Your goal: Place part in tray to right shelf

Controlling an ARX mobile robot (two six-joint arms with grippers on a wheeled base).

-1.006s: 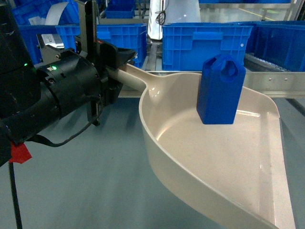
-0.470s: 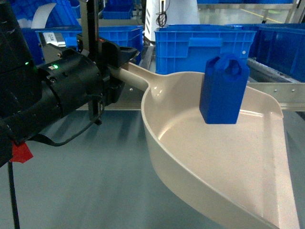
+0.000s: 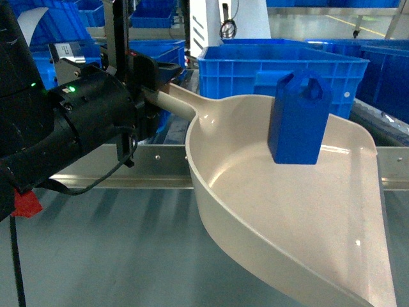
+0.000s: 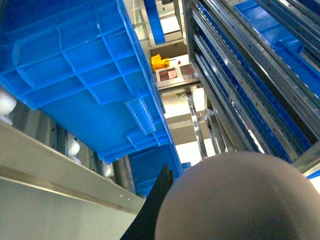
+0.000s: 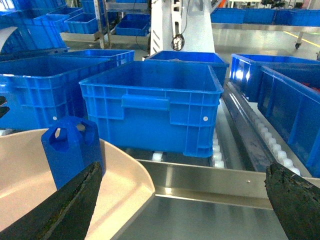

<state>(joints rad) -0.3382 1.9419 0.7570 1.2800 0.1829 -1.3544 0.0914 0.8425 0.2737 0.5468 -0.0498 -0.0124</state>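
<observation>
Shelf rail is lying straight ahead of the tray, crossing behind its bowl, with a big blue crate sitting on the rollers beyond the rail. The left gripper is clamping the tray's long handle, which is running back and to the left from the bowl; the flat lip is pointing the other way, toward the near right. The part is standing upright inside the tray, near its far wall, untouched by either arm. The right gripper is hanging wide open and empty just beside the tray, its two dark fingers framing the rail in the right wrist view. Compared with a second ago, the rail is sitting lower and nearer and the crate is looming larger behind the part, so the rack is coming closer while the part is standing the same way in the tray.
</observation>
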